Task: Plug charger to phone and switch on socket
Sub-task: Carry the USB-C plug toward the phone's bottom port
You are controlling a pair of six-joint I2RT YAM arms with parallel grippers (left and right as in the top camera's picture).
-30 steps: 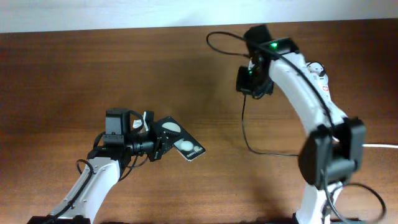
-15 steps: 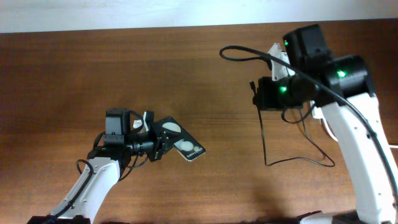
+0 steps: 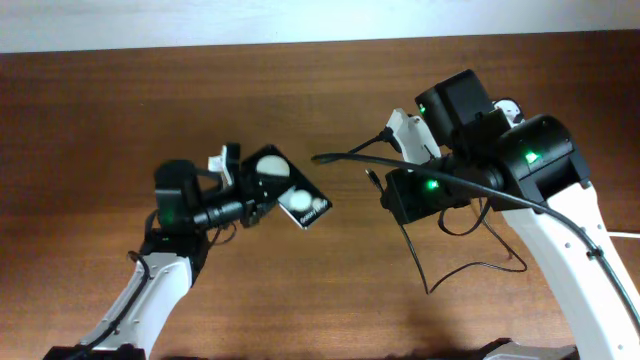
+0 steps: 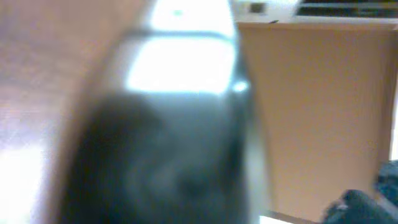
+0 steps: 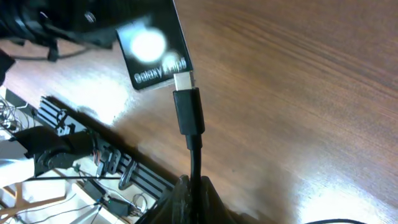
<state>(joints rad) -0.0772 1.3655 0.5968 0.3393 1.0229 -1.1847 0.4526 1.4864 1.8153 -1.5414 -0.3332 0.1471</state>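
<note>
left tool (image 3: 256,192), right tool (image 3: 388,194): both clamped

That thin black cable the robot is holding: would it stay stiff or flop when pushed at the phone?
Probably floppy along its length: the charger cable trails off in loose curves. The short stretch past the jaws looks stiff enough to aim, since the plug juts straight toward the phone. It may buckle if pushed off-line.

Wearing smooth white along the links of the left arm (image 3: 150,295) and right arm (image 3: 575,270). Carrying blocky black joint housings (image 3: 545,160), bulkier on the right. Glowing green at small lights (image 3: 432,185) on the right-hand housings. Trailing a thick black cable (image 3: 350,157) across the right arm, thinner black loops (image 3: 135,265) by the left. Ending on the left in a black left gripper (image 3: 255,195) with a white piece (image 3: 222,160) beside it.
</note>
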